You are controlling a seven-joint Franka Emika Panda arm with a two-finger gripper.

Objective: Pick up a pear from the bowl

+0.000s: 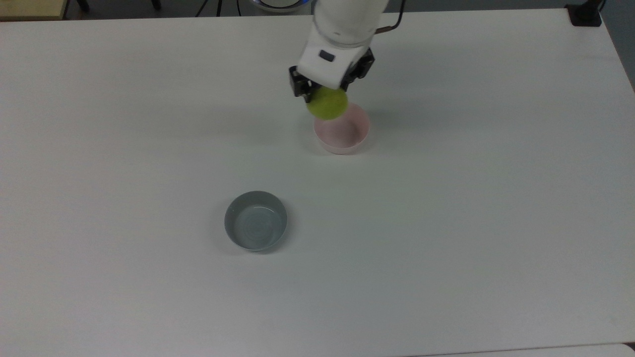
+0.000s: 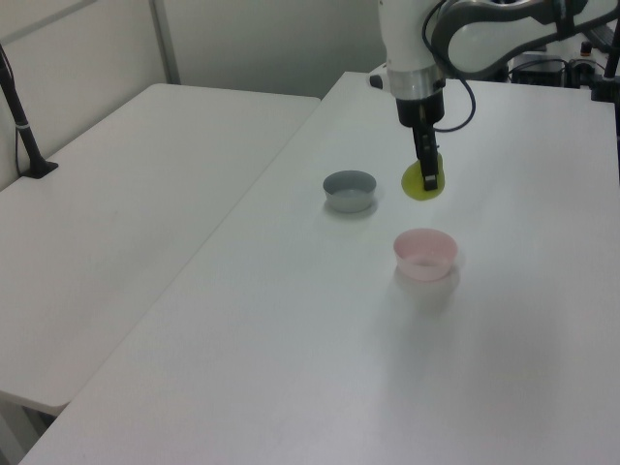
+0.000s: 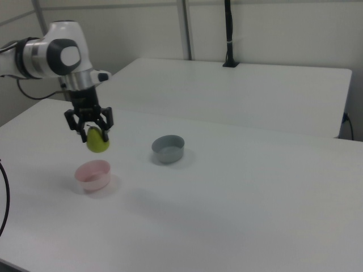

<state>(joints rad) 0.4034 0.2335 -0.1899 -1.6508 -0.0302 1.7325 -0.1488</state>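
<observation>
the gripper (image 3: 94, 131) clamps the pear (image 3: 97, 141) near its top, so the body hangs below the fingers. the pink bowl (image 3: 93, 175) sits below it, apart from the pear, so the lift looks done.

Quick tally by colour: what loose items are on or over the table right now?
Pink: 1, the bowl, empty
Grey-blue: 1, the grey-blue bowl, empty
Yellow-green: 1, the pear, held in the hand above the table
Total: 3
</observation>
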